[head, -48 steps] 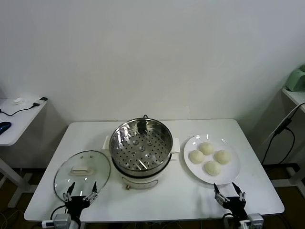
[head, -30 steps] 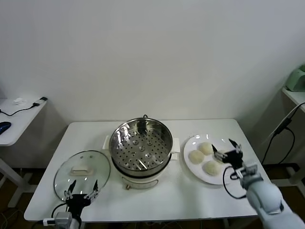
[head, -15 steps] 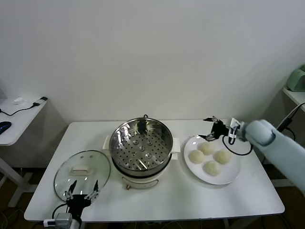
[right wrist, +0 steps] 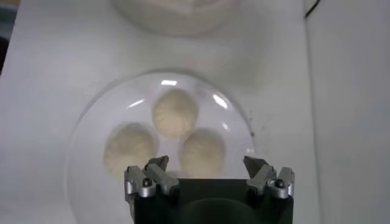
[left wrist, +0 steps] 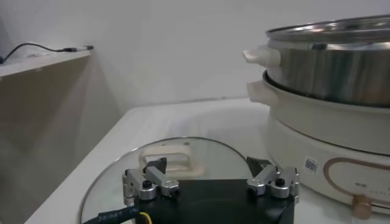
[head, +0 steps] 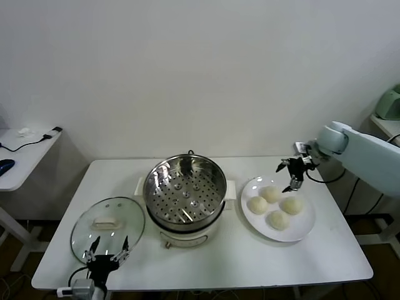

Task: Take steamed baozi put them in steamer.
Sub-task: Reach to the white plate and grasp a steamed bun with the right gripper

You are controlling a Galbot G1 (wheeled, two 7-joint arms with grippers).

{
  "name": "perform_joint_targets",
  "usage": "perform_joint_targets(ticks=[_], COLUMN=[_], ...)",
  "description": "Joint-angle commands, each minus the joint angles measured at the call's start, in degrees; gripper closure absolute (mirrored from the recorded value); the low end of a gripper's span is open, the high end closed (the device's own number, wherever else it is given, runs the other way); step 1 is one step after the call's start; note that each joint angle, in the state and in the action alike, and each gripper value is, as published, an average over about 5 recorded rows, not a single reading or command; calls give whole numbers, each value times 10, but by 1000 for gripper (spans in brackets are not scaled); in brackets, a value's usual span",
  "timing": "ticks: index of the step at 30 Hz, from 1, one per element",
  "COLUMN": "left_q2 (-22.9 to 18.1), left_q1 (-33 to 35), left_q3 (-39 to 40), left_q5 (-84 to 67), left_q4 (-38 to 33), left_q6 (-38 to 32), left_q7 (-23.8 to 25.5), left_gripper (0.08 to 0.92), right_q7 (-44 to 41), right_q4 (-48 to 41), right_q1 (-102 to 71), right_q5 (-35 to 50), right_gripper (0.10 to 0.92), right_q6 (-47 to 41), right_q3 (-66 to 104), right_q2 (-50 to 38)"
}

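Several cream-white baozi (head: 270, 194) lie on a white plate (head: 301, 227) to the right of the steamer (head: 185, 192), a shiny steel pot with a perforated tray on a white base. The steamer holds no baozi. My right gripper (head: 289, 176) is open and empty, hovering above the plate's far edge. In the right wrist view three baozi (right wrist: 203, 152) show ahead of that open gripper (right wrist: 206, 168), on the plate (right wrist: 90, 139). My left gripper (head: 105, 252) is open and parked at the table's front left.
A round glass lid (head: 107, 224) with a white handle lies flat left of the steamer, just beyond my left gripper (left wrist: 210, 174); it also shows in the left wrist view (left wrist: 183, 159), with the steamer (left wrist: 332, 67) beside it. A side table (head: 22, 150) stands at the far left.
My right arm has risen from the table's front edge and swung up over the far side of the plate, then shifted a little right. The left arm, baozi and steamer have not moved.
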Motion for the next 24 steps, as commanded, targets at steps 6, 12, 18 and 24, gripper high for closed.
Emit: perform_joint_targets(ticks=[6,12,18,24], left_q2=[-1,-3,-4,-2], left_q1=[2,0,2,3], left_q3=[0,4,5,5], left_q5=[2,6,8,9], left_q4=[5,7,7,8], left_q6=[-1,0,1,1], left_q7=[0,1,1,1], left_gripper=[177,177,177,177], right_q7=[21,27,19,15], right_q4=[-141,-193,-211,-225], right_q1=[-67,-92,-104,-105], right_q5=[-37,-54,-60,-65], right_gripper=[203,203,203,203], right_q6=[-17,-9,-9,-9], right_q3=[11,54,67,73], right_q2=[105,135,149,158])
